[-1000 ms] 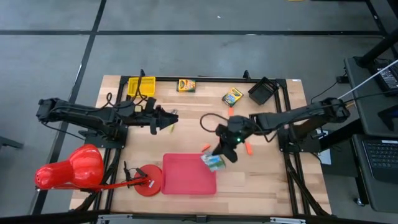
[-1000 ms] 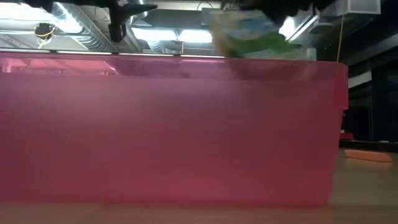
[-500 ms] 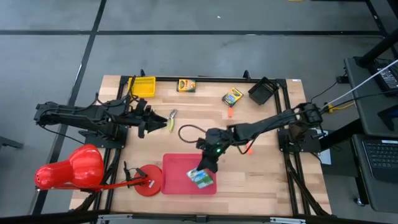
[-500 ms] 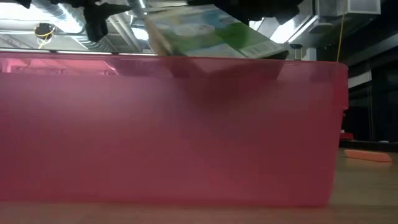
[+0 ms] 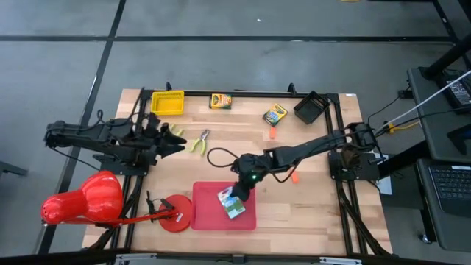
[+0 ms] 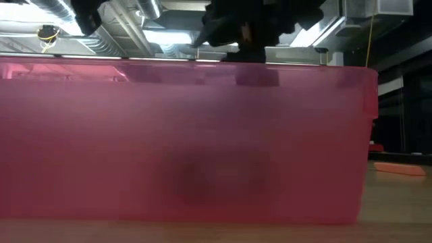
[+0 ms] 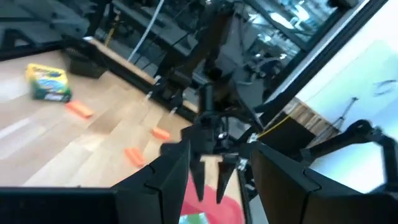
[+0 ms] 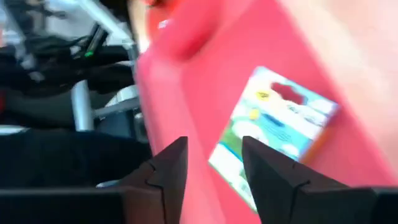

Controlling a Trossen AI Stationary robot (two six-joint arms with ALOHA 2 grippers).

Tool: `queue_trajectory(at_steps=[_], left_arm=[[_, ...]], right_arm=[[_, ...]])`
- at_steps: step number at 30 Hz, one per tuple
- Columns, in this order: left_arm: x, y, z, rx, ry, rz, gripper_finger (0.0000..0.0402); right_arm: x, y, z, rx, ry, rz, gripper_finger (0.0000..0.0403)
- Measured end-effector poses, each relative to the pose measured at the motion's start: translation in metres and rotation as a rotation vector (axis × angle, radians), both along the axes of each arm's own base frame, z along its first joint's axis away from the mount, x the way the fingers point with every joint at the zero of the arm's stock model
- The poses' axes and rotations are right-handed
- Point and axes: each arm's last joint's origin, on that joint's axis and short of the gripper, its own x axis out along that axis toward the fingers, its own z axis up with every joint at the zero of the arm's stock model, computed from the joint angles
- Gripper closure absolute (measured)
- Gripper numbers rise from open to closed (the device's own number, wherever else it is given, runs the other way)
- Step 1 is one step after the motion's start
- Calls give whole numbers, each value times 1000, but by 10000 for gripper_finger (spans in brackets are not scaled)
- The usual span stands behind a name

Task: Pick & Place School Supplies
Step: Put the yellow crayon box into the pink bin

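Observation:
The green-white pack lies flat in the red tray; it also shows in the right wrist view. My right gripper hovers open just above the pack, fingers apart and off it. My left gripper is open and empty at the table's left. The yellow-green-handled tool lies on the table just right of it. Two crayon boxes lie near the far edge. Orange sticks lie on the wood.
A yellow basket and a black container stand at the far edge. A big red cone and a red round object sit at the near left. The tray's wall fills the low view.
My right gripper has carried the pack toward the table's left and near edge, over the tray, and gone down. The pack has dropped below the tray's rim and now lies flat inside, apart from the fingers. My left gripper has drawn back toward the left edge, away from the tool.

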Motion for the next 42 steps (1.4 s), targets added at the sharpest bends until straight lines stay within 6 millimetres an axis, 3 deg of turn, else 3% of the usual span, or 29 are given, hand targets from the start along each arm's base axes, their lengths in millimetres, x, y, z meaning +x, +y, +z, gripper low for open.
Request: queue_trajectory(at_steps=[4, 9, 13, 18, 22, 28, 35, 42], left_arm=[[-6, -2, -14, 36, 143, 77, 233], [-4, -7, -26, 53, 259, 159, 233], [1, -13, -39, 1, 379, 190, 233], [13, -8, -45, -113, 348, 483, 233], [29, 15, -50, -187, 335, 706, 233], [66, 68, -50, -332, 257, 616, 233], [78, 137, -89, -528, 384, 715, 233], [105, 183, -104, -533, 471, 837, 233]], right_arm=[[0, -14, 21, -74, -102, -155, 238], [-2, -46, 76, -115, -396, -400, 237], [-11, -72, 120, -59, -648, -486, 237], [-30, -85, 143, 0, -658, -490, 243], [-37, -84, 156, -55, -607, -461, 254], [-40, -89, 175, -224, -582, -441, 271], [-63, -88, 181, -301, -486, -389, 275], [-94, -77, 193, -387, -426, -389, 275]])
